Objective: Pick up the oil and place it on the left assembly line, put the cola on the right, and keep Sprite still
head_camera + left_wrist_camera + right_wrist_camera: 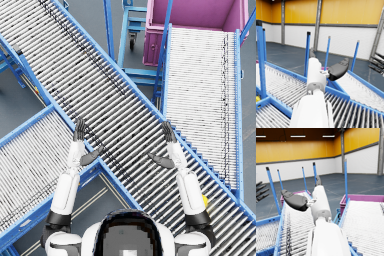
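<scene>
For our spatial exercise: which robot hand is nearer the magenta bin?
Right. The right hand is over the middle conveyor's edge toward the magenta bin; the left hand, over the opposite edge.

A small yellow item [204, 200], mostly hidden by the right forearm [190, 192], sits on the middle conveyor [115, 115].

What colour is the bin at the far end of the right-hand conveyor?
Magenta pink; the bin shows best in the head view.

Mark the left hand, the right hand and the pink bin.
left hand [81, 145]: head view, middle of the hand, between fingers and thumb.
right hand [170, 146]: head view, middle of the hand, between fingers and thumb.
pink bin [152, 47]: head view, on its outer wall.
</scene>
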Robot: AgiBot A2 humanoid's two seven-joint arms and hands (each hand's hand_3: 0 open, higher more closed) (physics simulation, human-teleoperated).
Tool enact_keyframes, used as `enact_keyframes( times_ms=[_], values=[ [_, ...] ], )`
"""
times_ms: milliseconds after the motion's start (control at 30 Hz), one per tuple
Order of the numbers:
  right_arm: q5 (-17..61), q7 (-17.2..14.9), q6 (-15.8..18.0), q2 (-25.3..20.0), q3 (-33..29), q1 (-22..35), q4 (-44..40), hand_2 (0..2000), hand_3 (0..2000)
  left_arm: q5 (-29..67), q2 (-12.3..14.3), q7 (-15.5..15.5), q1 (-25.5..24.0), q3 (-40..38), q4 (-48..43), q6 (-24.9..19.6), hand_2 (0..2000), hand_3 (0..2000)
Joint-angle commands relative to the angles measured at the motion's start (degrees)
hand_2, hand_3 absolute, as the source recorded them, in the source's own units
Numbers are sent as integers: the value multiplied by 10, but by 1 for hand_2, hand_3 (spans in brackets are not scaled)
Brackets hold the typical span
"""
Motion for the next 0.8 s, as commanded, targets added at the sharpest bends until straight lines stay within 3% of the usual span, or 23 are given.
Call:
enact_keyframes(
  times_ms=[33, 333, 400, 500, 800],
  values=[
    [0, 0, 0, 0, 0, 0, 0, 0, 0, 0, 0, 0, 0, 0, 0, 0, 0, 0],
    [0, 0, 0, -4, 15, 8, -11, 0, 0, 0, 3, 0, 5, 12, 11, 0, 0, 0],
    [0, 28, -28, -9, 0, 9, 2, 0, 0, 0, 10, -28, 11, -3, -1, -28, 0, 0],
    [0, 47, -46, -16, -5, 11, 8, 0, 0, 0, 17, -47, 15, -13, -14, -47, 0, 0],
    [0, 57, -57, -43, -54, 42, 33, 0, 0, 0, 41, -57, 49, -83, -29, -57, 0, 0]
  ],
)
